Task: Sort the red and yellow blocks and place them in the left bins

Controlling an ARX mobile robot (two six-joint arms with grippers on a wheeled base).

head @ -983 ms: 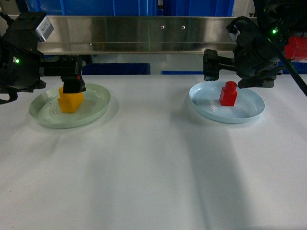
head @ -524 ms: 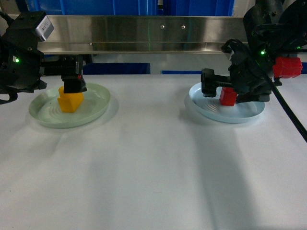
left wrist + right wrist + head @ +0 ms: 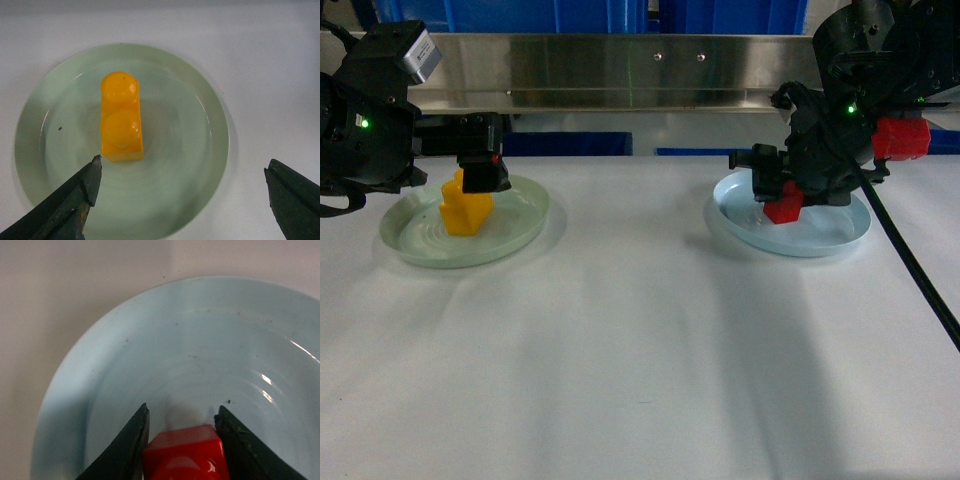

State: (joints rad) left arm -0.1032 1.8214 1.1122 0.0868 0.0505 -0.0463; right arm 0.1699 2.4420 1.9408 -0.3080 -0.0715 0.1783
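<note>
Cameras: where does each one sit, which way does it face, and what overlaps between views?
Head: on the robot, facing forward and down at the table; both arms show.
Left wrist: above the green plate, looking down at the yellow block; open left tool tips show.
Right wrist: over the blue plate; right tool tips flank the red block.
Shared: head also sees both plates and blocks.
</note>
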